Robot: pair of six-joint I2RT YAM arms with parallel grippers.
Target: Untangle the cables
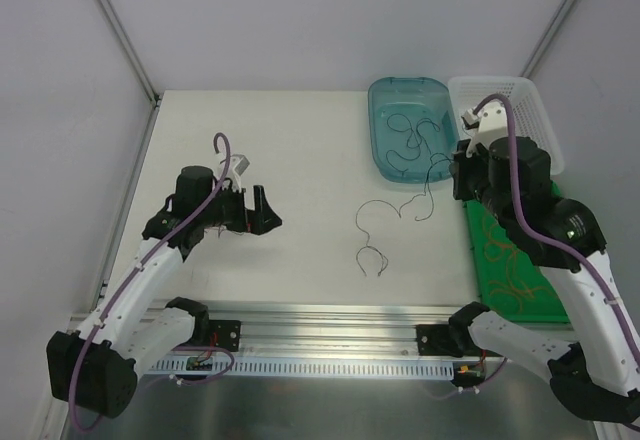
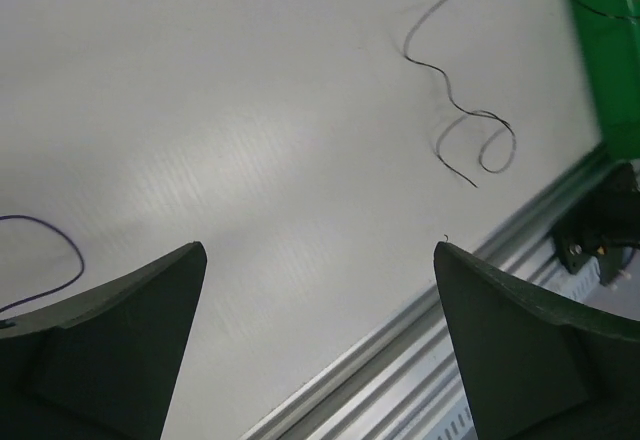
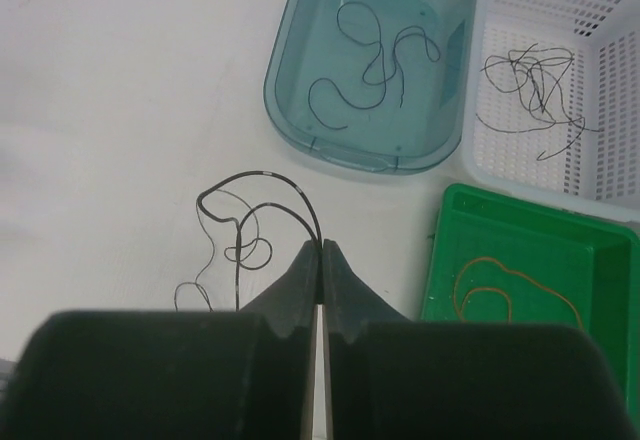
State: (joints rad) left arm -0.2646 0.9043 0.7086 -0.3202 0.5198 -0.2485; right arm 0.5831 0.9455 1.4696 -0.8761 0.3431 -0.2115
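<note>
1. The left gripper (image 1: 258, 210) hangs over the bare table (image 1: 290, 140) at nine o'clock of the top view, fingers spread wide, grasping nothing.
2. A curled black cable (image 1: 372, 245) lies at its three o'clock, well apart.
3. The teal tray (image 1: 378, 130), toward one o'clock, holds dark cables (image 3: 375, 60).
4. The right gripper (image 3: 322, 250) is clenched on a black strand (image 3: 255, 176).
5. The white basket (image 3: 600, 175) holds a dark tangle (image 3: 535, 80). At its six o'clock, the green tray (image 3: 450, 200) holds orange cables (image 3: 500, 285).
</note>
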